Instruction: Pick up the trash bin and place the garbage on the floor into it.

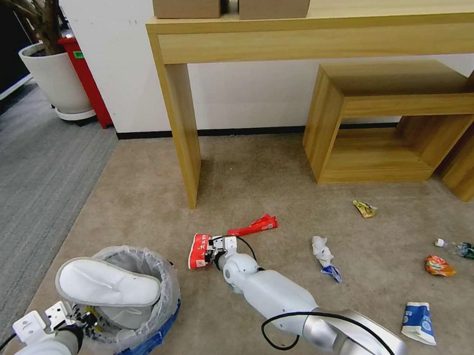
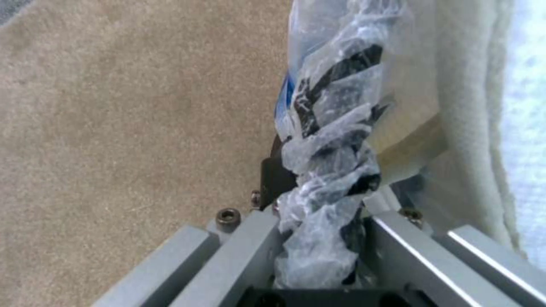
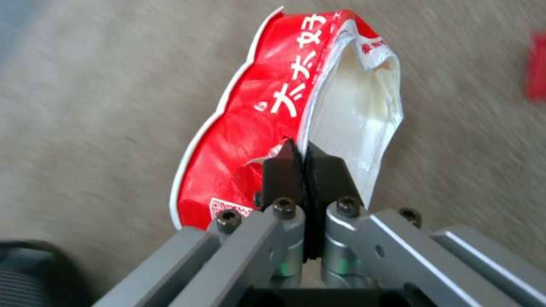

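Observation:
The blue trash bin [image 1: 149, 330], lined with a clear bag, is at the lower left over the beige floor [image 1: 143, 203]. A white slipper [image 1: 107, 282] lies across its mouth. My left gripper [image 1: 88, 318] is shut on the bin's bag-covered black rim [image 2: 330, 170], with the slipper's [image 2: 489, 128] fabric beside it. My right gripper [image 1: 213, 251] is shut on a crushed red-white paper cup, pinching the edge of the cup [image 3: 250, 128] between the black fingertips [image 3: 281, 170]. More garbage lies around: a red wrapper [image 1: 255, 227], a tissue [image 1: 321, 250], a small bottle [image 1: 466, 249], a blue-white packet [image 1: 418, 321].
A wooden table leg [image 1: 184, 138] stands just beyond the cup and the red wrapper, and a low wooden shelf [image 1: 382, 122] sits to the right. Yellow [image 1: 364, 208] and orange [image 1: 439, 265] wrappers lie farther right. Grey ribbed carpet [image 1: 30, 172], a white plant pot [image 1: 57, 81] and a red box [image 1: 86, 79] are at the left.

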Robot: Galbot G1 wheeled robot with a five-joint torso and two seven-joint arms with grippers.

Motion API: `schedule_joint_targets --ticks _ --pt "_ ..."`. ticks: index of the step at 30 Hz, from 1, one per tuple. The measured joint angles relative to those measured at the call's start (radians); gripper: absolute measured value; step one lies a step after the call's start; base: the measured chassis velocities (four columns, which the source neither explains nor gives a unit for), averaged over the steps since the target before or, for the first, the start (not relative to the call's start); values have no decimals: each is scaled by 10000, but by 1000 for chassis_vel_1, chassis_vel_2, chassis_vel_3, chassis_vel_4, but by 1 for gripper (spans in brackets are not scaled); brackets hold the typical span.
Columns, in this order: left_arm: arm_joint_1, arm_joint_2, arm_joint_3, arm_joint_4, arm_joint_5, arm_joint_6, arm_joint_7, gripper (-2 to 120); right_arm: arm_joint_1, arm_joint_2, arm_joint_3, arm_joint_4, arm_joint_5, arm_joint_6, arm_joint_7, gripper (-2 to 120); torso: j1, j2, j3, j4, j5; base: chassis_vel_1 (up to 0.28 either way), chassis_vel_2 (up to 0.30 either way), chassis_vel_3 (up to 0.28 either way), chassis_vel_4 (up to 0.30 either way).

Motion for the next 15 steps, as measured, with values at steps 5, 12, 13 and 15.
schedule_joint_targets --ticks 5,12,13,15 --pt "-33 37 41 64 -246 36 -23 0 -14 4 235 1035 -1170 731 -39 0 0 0 -1 2 2 0 0 0 0" --pt "-116 78 46 162 -446 58 -47 0 -40 -987 1085 2374 -2631 2180 -1042 0 0 0 0 -3 2 0 0 0 0" --pt "-141 86 58 168 -475 58 -45 0 -45 -1171 1227 2612 -2599 2516 -1405 0 0 1 -1 -5 3 0 0 0 0" --pt "-206 104 89 180 -530 58 -46 0 -68 -1570 1459 3076 -2359 3352 -2608 0 0 0 0 -2 3 0 0 0 0"
